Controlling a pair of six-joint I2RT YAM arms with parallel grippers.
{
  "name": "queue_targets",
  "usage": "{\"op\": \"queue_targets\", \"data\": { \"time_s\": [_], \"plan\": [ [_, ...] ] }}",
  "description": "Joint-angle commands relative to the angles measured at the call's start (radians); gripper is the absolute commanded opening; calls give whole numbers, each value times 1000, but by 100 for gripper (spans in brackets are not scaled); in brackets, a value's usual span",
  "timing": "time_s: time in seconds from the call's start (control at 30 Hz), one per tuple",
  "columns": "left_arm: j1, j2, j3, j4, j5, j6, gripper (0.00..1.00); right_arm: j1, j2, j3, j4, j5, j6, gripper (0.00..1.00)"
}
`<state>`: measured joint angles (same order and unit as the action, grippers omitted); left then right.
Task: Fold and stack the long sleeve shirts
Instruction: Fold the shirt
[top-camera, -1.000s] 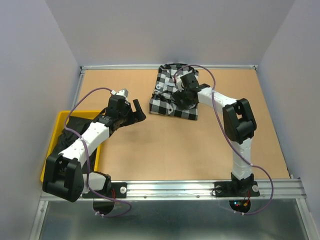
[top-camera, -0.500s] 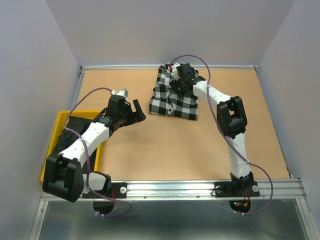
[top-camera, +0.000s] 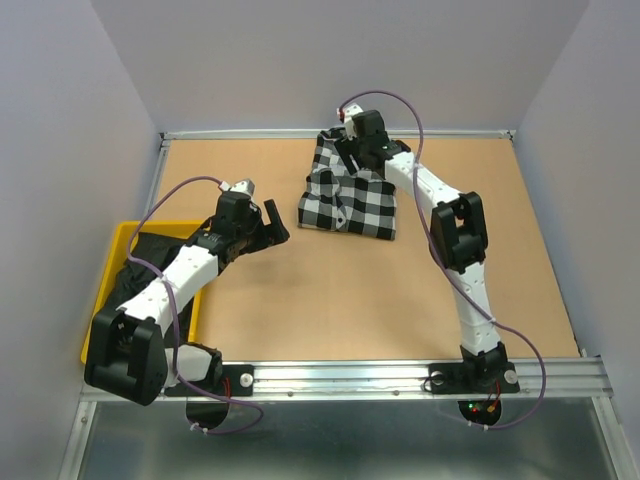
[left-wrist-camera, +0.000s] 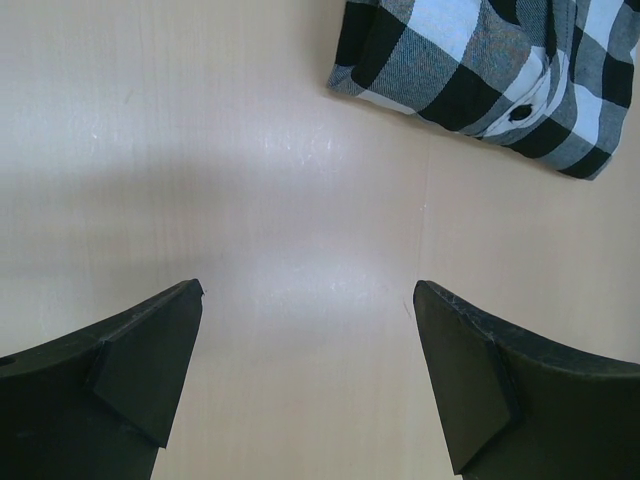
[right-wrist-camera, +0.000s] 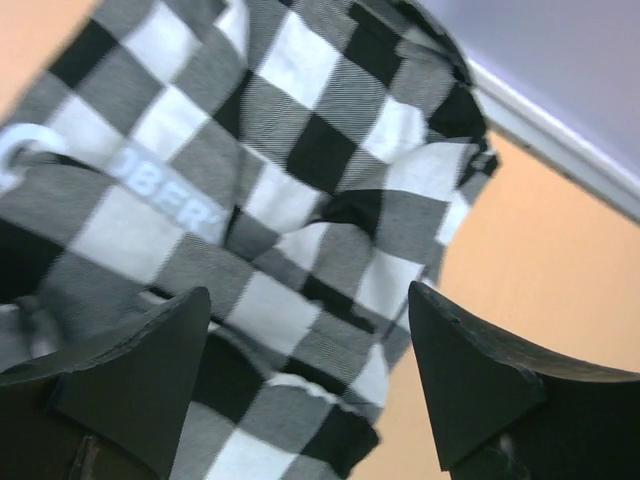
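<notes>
The black-and-white check shirt (top-camera: 348, 198) lies folded at the back middle of the table. My right gripper (top-camera: 352, 152) hangs open over its far end; the wrist view shows the check cloth (right-wrist-camera: 300, 180) with white lettering under the open fingers (right-wrist-camera: 470, 390). My left gripper (top-camera: 272, 222) is open and empty over bare table left of the shirt; its wrist view shows a corner of the check shirt (left-wrist-camera: 480, 70) ahead. The plain black shirt (top-camera: 150, 260) lies crumpled in the yellow bin (top-camera: 125, 238) at the left, under the left arm.
The table has a raised metal rim (top-camera: 340, 132) at the back and grey walls close around it. The yellow bin sits at the table's left edge.
My right gripper has moved from the shirt's middle toward the far end of the shirt, near the back rim. The left arm has stayed nearly still.
</notes>
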<state>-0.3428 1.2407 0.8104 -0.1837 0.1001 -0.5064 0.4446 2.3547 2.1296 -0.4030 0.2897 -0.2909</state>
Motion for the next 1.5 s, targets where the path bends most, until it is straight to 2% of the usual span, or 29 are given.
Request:
{"op": "queue_targets", "data": {
  "time_s": [0.0, 0.13, 0.23, 0.27, 0.33, 0.5, 0.83, 0.9, 1.07, 1.13, 1.3, 1.47],
  "plan": [
    [-1, -3, -16, 32, -19, 3, 99, -7, -118, -63, 39, -176, 148, 81],
    [-1, 0, -43, 49, -22, 11, 99, -9, -120, -122, 41, -282, 248, 66],
    [-1, -17, -63, 61, -36, 25, 99, -7, -110, -132, 46, -388, 288, 50],
    [-1, -26, -80, 66, -48, 29, 99, -7, -98, -131, 53, -423, 329, 41],
    [-1, -66, -115, 90, -63, 38, 99, -9, -81, -129, 70, -463, 360, 35],
    [-2, -136, -162, 131, -77, 54, 98, -7, -52, -122, 101, -512, 398, 34],
    [-1, -113, -163, 153, -69, 55, 99, -6, 18, -92, 121, -580, 441, 35],
    [-1, -110, -160, 155, -69, 55, 98, -6, 23, -91, 124, -592, 443, 38],
    [-1, -106, -160, 156, -66, 58, 98, -4, 29, -92, 125, -635, 452, 53],
    [-1, -103, -159, 156, -66, 59, 98, -1, 28, -91, 127, -646, 453, 55],
    [-1, -96, -159, 159, -59, 58, 98, 0, 28, -91, 127, -673, 458, 53],
    [-1, -93, -157, 161, -57, 60, 98, 5, 23, -83, 127, -695, 463, 45]
  ]
}}
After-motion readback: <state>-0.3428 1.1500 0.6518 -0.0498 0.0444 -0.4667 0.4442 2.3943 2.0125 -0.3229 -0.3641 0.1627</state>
